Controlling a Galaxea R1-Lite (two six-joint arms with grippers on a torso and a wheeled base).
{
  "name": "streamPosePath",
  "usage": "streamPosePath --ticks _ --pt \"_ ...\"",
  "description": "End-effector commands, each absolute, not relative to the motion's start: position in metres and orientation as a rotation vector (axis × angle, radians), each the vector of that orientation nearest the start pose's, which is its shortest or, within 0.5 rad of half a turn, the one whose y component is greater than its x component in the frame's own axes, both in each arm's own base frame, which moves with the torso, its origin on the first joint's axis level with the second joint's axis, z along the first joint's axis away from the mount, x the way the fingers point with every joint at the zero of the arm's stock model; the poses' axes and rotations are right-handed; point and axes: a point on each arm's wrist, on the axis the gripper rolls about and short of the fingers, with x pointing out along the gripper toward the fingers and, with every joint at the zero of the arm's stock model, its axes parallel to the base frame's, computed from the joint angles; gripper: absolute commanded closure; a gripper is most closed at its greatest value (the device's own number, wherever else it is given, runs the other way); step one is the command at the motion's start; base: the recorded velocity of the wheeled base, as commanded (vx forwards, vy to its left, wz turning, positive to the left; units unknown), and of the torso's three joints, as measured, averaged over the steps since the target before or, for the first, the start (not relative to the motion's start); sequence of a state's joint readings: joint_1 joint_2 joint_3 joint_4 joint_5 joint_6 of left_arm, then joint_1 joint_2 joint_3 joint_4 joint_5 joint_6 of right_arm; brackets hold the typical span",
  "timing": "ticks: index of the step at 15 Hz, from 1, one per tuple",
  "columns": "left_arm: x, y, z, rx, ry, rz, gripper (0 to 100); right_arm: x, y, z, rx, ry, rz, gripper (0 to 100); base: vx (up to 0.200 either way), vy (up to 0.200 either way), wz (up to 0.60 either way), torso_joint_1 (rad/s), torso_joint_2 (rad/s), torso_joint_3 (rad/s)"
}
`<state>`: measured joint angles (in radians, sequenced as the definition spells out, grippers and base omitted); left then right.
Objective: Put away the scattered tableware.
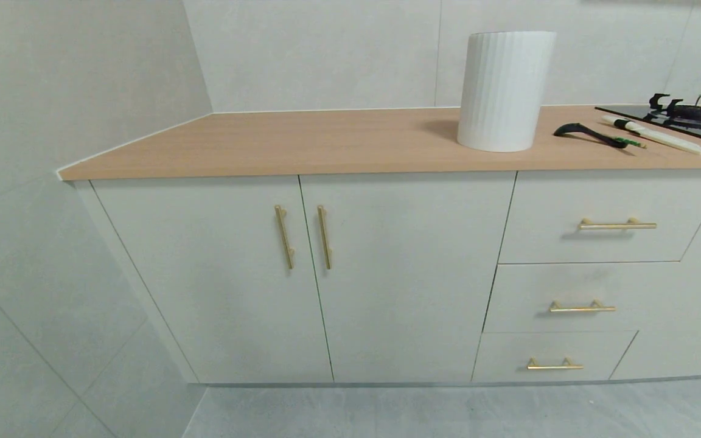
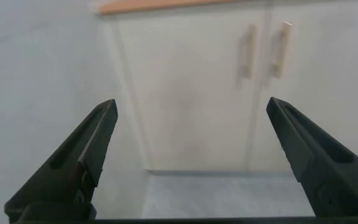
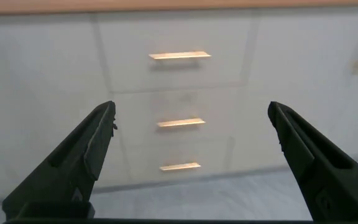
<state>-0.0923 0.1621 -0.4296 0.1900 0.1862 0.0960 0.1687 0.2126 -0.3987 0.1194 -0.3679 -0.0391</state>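
Observation:
On the wooden countertop (image 1: 302, 143), at its right end, lie a black ladle-like utensil (image 1: 588, 133) with a green-tipped handle and a white-bladed knife (image 1: 655, 135) with a black band. To their left a tall white ribbed container (image 1: 502, 90) stands upright. My left gripper (image 2: 191, 112) is open, low before the double cabinet doors (image 2: 260, 93). My right gripper (image 3: 191, 115) is open too, held in front of the three drawers (image 3: 179, 93). Both hold nothing.
A black gas hob (image 1: 691, 115) sits at the counter's far right. Below are two doors with vertical gold handles (image 1: 305, 237) and three drawers with gold handles (image 1: 617, 225). A tiled wall closes the left side; grey floor (image 1: 448, 413) lies in front.

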Motion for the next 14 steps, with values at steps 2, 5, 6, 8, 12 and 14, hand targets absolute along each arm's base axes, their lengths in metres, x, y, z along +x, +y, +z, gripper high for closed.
streamPosePath --ticks 2,5,6,8,12,14 --pt "-0.06 0.004 0.145 0.093 -0.137 0.213 0 -0.051 -0.013 0.164 0.01 -0.13 -0.334 0 0.0 0.0 0.0 0.0 0.0 0.0" --pt "-0.056 0.006 0.137 0.076 -0.105 0.276 0 -0.057 -0.008 0.142 -0.035 -0.146 -0.371 0 0.0 0.0 0.0 0.0 0.0 0.0" --pt "-0.049 0.004 0.126 0.088 -0.071 0.202 0 -0.048 -0.008 0.126 -0.043 -0.09 -0.372 0 0.0 0.0 0.0 0.0 0.0 0.0" --pt "-0.035 0.002 0.104 0.092 -0.059 0.092 0 -0.038 -0.007 0.11 -0.034 -0.068 -0.348 0 0.0 0.0 0.0 0.0 0.0 0.0" --pt "-0.023 0.001 0.075 0.02 0.004 0.048 0 -0.023 -0.003 0.08 0.006 -0.04 -0.138 0 0.0 0.0 0.0 0.0 0.0 0.0" --pt "-0.023 0.001 0.076 0.024 -0.003 0.04 0 -0.023 -0.001 0.076 0.015 0.001 -0.051 0 0.0 0.0 0.0 0.0 0.0 0.0"
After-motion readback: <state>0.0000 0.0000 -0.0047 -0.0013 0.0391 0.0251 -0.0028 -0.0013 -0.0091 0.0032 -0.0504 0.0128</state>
